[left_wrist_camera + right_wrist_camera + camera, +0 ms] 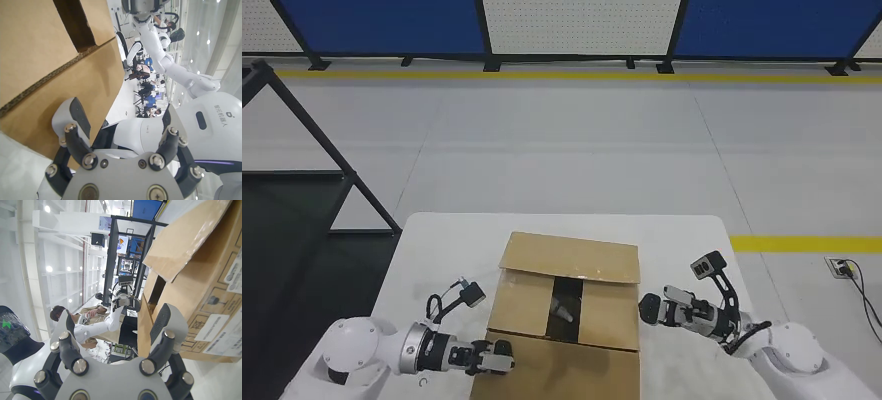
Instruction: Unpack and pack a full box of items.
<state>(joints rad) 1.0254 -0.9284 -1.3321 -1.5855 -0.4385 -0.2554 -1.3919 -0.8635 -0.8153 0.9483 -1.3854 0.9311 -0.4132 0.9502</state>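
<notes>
A brown cardboard box [567,300] stands in the middle of the white table [442,250]. Its two side flaps are folded in, leaving a dark slot [565,310] where a pale item shows inside. My left gripper [500,358] is at the box's near left corner, open, with one finger [79,113] at the open near flap. My right gripper [650,307] is at the box's right side, open, one finger [164,321] close to the labelled wall [213,294]. Nothing is held in either.
A black metal frame [322,150] stands to the left of the table. Bare table surface lies to the left and right of the box. A yellow floor line [802,243] runs off to the right beyond the table.
</notes>
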